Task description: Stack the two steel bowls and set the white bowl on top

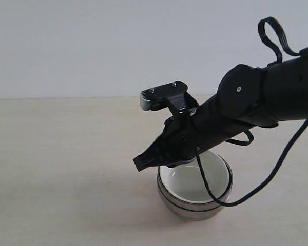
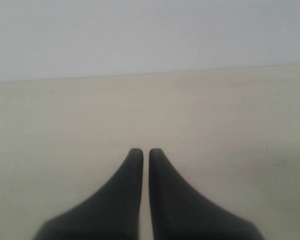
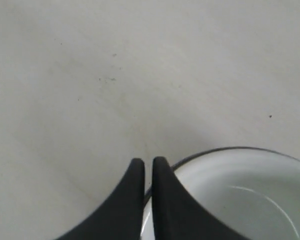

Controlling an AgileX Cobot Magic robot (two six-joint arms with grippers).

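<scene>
Now white bowl (image 1: 194,185) in steel bowls (image 1: 192,210), just beside right hand (image 1: 139,163) (closed).

My right gripper (image 1: 139,163) is matte black, and so is my left gripper (image 2: 146,151). The white bowl (image 1: 182,187) is plain cream-white inside. The steel bowls (image 1: 187,209) are mirror silver, with a dark line at the rims. The surface (image 1: 66,179) is pale beige with few dark specks. The wall (image 1: 92,46) is plain pale grey.
</scene>
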